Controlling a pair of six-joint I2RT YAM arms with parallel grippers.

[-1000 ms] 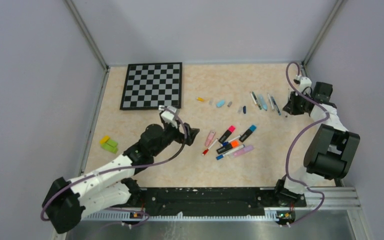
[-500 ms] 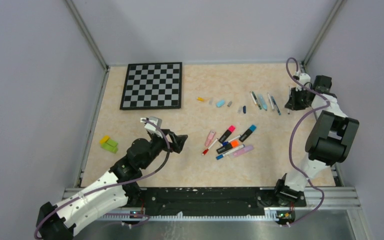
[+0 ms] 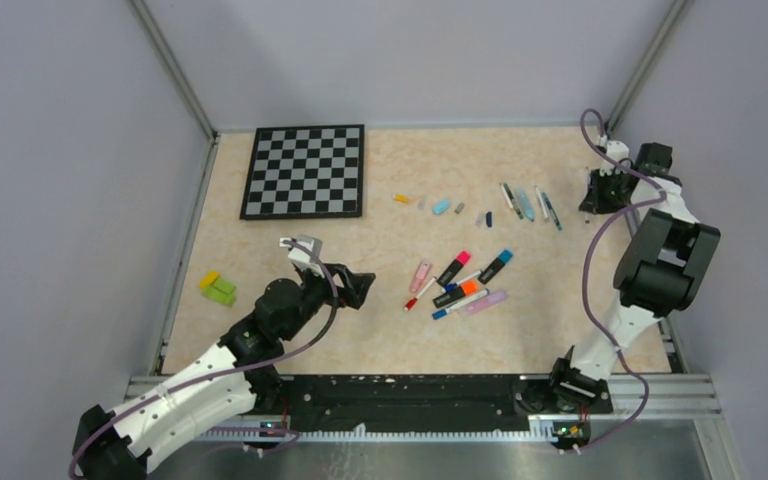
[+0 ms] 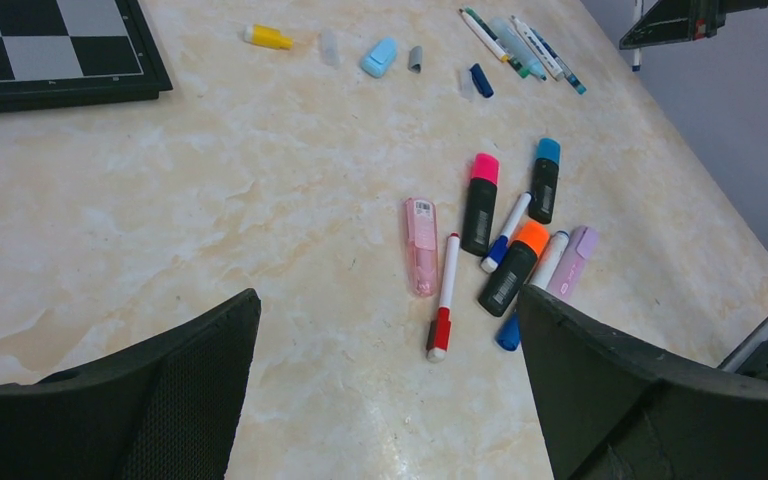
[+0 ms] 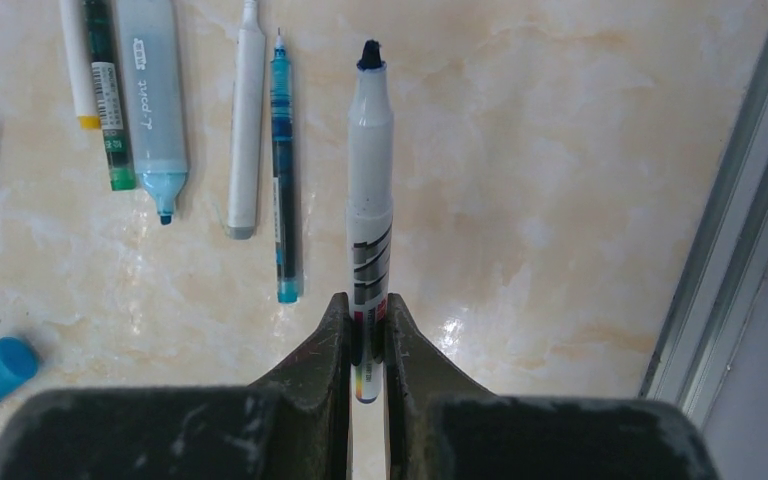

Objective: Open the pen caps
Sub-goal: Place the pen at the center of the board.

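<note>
Room: pale lilac walls point(image 3: 410, 60) are set on three sides, with metal posts in the far corners.
Surface: a beige marbled table point(image 3: 410, 160). A chessboard point(image 3: 305, 171) is laid far left and a block point(image 3: 218, 289) by the left edge.
Caps point(image 3: 442, 207): some are strewn loose in a row right of the chessboard, and others are fitted on markers point(image 3: 454, 268) clustered mid-table.
Left gripper point(image 4: 388, 300): spread wide, nothing held — hung left of the cluster.
Right gripper point(image 5: 367, 305): pinched on a white marker point(image 5: 371, 150) with its tip bared — far right, beside uncapped pens point(image 3: 530, 203).
</note>
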